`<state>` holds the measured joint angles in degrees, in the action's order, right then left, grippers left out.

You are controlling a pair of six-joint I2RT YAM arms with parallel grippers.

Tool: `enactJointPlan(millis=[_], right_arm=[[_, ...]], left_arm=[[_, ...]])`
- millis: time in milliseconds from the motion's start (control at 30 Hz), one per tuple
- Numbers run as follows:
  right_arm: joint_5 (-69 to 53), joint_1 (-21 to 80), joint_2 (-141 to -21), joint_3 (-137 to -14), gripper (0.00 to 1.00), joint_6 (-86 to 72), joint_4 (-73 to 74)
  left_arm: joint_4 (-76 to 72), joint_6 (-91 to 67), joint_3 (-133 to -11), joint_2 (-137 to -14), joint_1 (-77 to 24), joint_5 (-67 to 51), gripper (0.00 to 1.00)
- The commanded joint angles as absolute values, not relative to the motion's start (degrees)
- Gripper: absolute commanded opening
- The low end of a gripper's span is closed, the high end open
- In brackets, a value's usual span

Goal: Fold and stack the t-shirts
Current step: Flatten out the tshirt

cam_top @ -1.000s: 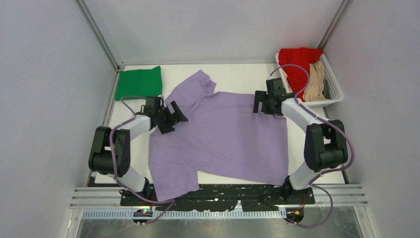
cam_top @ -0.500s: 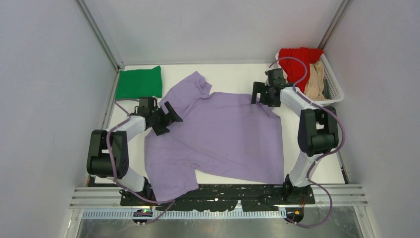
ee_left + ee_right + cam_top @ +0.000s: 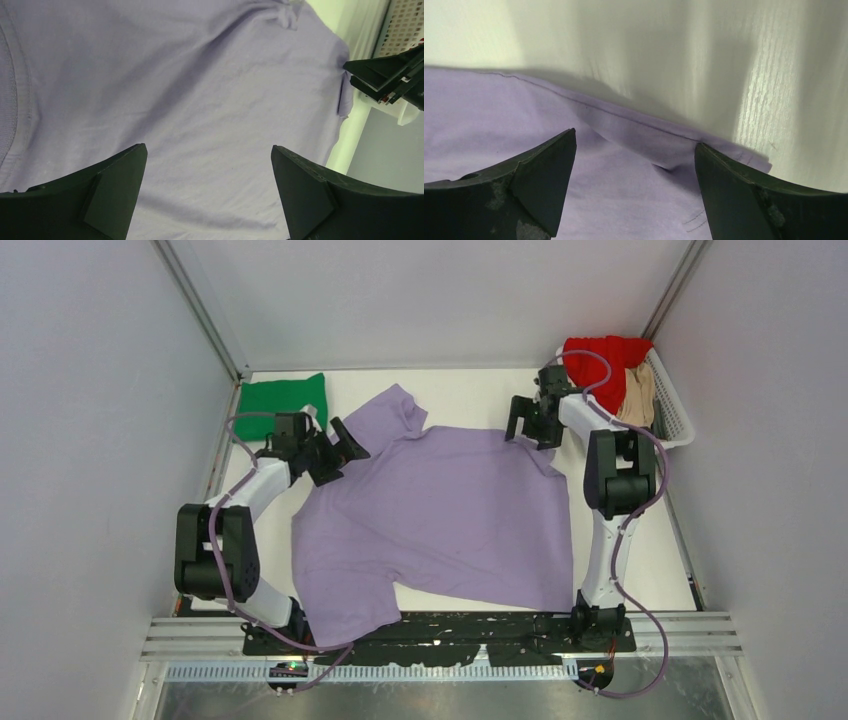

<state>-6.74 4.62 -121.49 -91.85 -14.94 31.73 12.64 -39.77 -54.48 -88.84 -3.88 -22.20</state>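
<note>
A lavender t-shirt (image 3: 440, 520) lies spread flat over the middle of the table, one sleeve pointing to the far left. My left gripper (image 3: 342, 453) hovers open over its left shoulder. In the left wrist view only lavender cloth (image 3: 200, 90) shows between the fingers of that gripper (image 3: 208, 147). My right gripper (image 3: 528, 430) stands open above the shirt's far right corner. The right wrist view has the hem (image 3: 639, 122) running between that gripper's (image 3: 635, 138) tips. A folded green t-shirt (image 3: 282, 405) lies at the far left. Red (image 3: 600, 358) and tan (image 3: 635, 395) t-shirts sit in the basket.
The white slatted basket (image 3: 678, 425) stands at the far right corner, close behind my right arm. Grey walls close in the table on three sides. Bare white tabletop (image 3: 649, 45) shows beyond the shirt's hem.
Both arms have reached farther from their bases, the left toward the green shirt, the right toward the basket. The lavender shirt's right edge has shifted slightly left.
</note>
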Motion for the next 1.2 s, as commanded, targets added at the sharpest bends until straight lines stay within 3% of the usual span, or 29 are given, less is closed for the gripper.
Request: enactJointPlan(millis=[0,400,467,533,633,767,967,1167], right_arm=[[-5.5,3.8,-126.4,-100.1,0.95,-12.5,38.7],[-14.4,3.1,-140.5,-122.5,0.99,-0.4,51.0],[-13.7,3.2,-142.1,-126.3,0.93,-0.6,52.2],[-10.0,3.2,-142.7,-129.0,0.99,-0.7,52.4],[-3.5,3.3,-141.7,-131.8,0.95,-1.1,52.5],[-2.8,4.8,-132.3,-125.5,0.95,-1.4,48.2],[6.2,10.4,-115.0,-103.4,0.95,-4.2,41.5],[5.0,14.8,-99.9,-76.6,0.95,-13.1,32.9]], left_arm=[[12.1,-38.9,-58.7,-89.3,-3.6,-23.5,1.00],[12.4,-38.7,-63.8,-93.9,-3.6,-23.4,1.00],[12.1,-38.7,-64.3,-94.2,-3.6,-23.6,1.00],[11.8,-38.7,-64.3,-94.1,-3.6,-23.1,1.00],[11.8,-38.2,-64.4,-93.8,-3.7,-22.1,1.00],[15.6,-36.9,-66.3,-93.4,-5.1,-17.1,1.00],[30.0,-30.3,-71.5,-93.9,-13.5,-1.3,1.00],[31.0,-29.3,-69.6,-96.6,-17.5,-3.2,1.00]])
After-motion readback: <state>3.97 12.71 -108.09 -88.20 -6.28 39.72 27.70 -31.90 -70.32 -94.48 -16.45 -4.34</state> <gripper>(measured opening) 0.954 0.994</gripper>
